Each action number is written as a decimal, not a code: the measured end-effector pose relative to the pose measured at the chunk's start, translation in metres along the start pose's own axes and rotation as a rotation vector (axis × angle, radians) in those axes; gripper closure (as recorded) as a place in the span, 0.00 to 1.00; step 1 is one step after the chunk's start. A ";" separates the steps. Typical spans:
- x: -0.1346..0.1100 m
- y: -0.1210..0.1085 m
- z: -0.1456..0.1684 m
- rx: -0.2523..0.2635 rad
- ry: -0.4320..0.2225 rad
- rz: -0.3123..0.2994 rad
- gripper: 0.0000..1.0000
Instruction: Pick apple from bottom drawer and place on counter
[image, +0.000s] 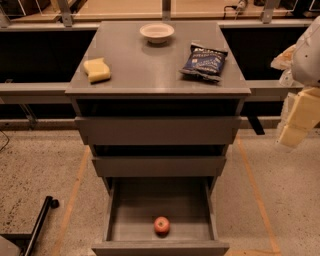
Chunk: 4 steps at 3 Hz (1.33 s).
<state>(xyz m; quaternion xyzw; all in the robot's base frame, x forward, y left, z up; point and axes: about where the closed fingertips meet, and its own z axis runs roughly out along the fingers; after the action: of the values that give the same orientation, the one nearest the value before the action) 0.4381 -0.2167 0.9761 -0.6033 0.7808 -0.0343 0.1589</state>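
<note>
The small red-orange apple (161, 225) lies in the open bottom drawer (160, 247), near the middle of its front wall. The drawer is pulled out towards me. The two upper drawers are pushed in. The grey counter (150, 65) tops the cabinet. My gripper (296, 125), with cream-coloured parts, hangs at the right edge of the view, to the right of the cabinet at the height of the top drawer, well above and to the right of the apple. It holds nothing that I can see.
On the counter stand a white bowl (157, 32) at the back, a yellow sponge (97, 69) at the left and a dark blue chip bag (204, 62) at the right. A black stand (37, 225) lies on the floor at lower left. Orange lines mark the floor.
</note>
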 end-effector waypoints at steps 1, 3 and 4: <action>0.006 -0.006 0.020 0.009 -0.038 0.007 0.00; 0.010 -0.009 0.008 0.039 -0.028 0.005 0.00; 0.021 -0.002 0.030 -0.006 -0.083 0.057 0.00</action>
<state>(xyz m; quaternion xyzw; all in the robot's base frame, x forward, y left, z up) 0.4437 -0.2328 0.9441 -0.5821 0.7906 -0.0022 0.1901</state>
